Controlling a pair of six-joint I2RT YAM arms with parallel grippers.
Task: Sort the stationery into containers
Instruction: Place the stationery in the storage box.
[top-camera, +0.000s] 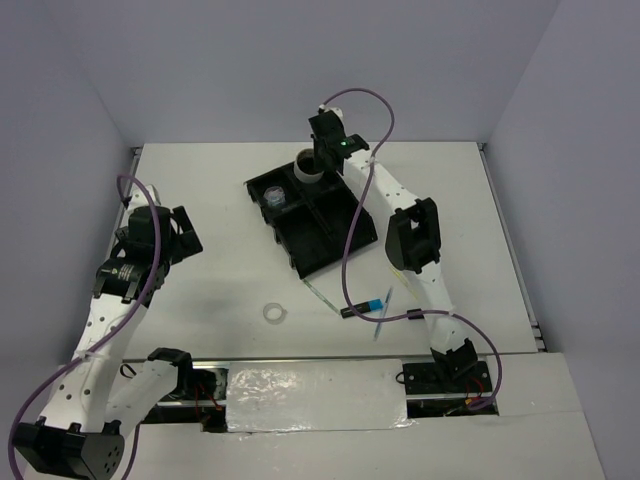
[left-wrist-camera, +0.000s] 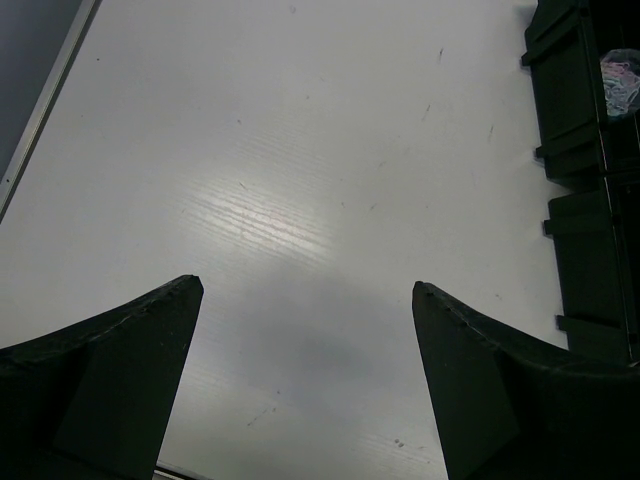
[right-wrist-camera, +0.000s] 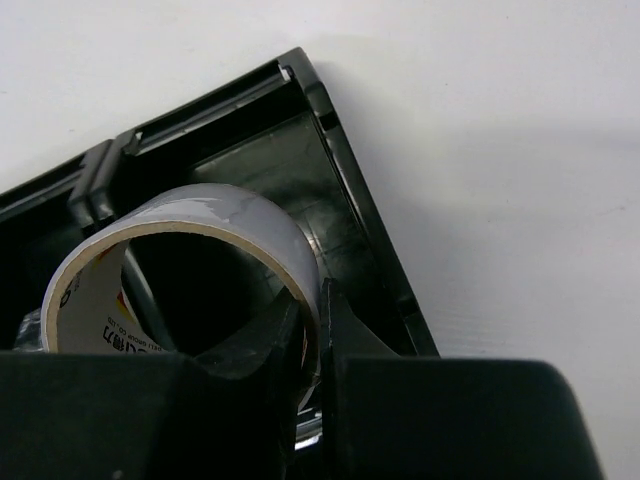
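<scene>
The right end effector (right-wrist-camera: 318, 305) is clamped on the tape (right-wrist-camera: 225, 212), with a corner pocket of the tray (right-wrist-camera: 352, 190) right under it, so it should go low and let go softly; the left end effector (left-wrist-camera: 308, 290) is wide apart.

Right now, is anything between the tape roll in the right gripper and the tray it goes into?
Nothing visible is. The right gripper pinches the wall of the silver tape roll over the far corner compartment of the black tray, and the floor showing there is bare.
</scene>
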